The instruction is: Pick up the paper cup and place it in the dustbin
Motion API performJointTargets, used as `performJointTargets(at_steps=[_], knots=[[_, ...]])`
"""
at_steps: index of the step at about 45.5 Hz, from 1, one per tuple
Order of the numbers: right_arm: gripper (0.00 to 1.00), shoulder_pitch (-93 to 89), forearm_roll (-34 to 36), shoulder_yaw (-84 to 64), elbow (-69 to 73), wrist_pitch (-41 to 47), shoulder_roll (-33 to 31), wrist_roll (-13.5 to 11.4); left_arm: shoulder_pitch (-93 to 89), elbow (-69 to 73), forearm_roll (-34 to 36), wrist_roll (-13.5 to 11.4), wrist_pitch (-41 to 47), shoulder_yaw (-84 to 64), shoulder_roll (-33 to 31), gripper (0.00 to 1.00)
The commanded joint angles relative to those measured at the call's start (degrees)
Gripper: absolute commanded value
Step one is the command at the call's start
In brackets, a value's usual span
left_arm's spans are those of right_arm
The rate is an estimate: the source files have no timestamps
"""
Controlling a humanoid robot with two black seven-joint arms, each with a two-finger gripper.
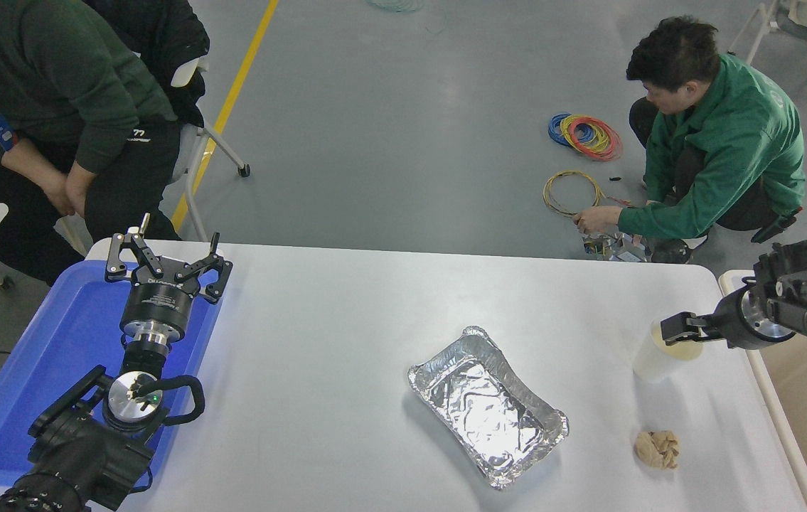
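Note:
The paper cup (650, 363) stands upright near the table's right edge, white with a cream inside. My right gripper (677, 333) comes in from the right and sits low over the cup's mouth, covering part of the rim; whether it touches the cup is not clear. The dustbin (767, 398) stands just past the table's right edge, its off-white rim and beige inside showing. My left gripper (165, 259) is parked open and empty over the blue tray (40, 355) at the lower left.
A silver foil tray (488, 405) lies mid-table. A crumpled tan paper ball (657, 449) lies in front of the cup. A person crouches on the floor beyond the far right edge, another sits at the far left.

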Motion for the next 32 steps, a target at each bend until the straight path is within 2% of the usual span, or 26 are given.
performJointTargets(at_steps=[1, 5, 10, 18, 32], knots=[[0.42, -2.57, -0.09, 0.54, -1.89, -2.47, 0.75, 0.23, 0.0, 0.0, 0.0, 0.0, 0.06, 0.0, 0.02, 1.0], [0.19, -2.57, -0.09, 0.45, -1.89, -2.55, 0.75, 0.85, 0.0, 0.0, 0.0, 0.0, 0.06, 0.0, 0.02, 1.0], [0.0, -2.57, -0.09, 0.1, -1.89, -2.47, 0.75, 2.25, 0.0, 0.0, 0.0, 0.0, 0.06, 0.0, 0.02, 1.0], [0.0, -2.3, -0.53, -0.25, -1.89, -2.47, 0.84, 5.24, 0.0, 0.0, 0.0, 0.0, 0.06, 0.0, 0.02, 1.0], [0.0, -0.46, -0.53, -0.34, -1.37, -2.38, 0.49, 5.6, 0.0, 0.0, 0.0, 0.0, 0.06, 0.0, 0.02, 1.0]])
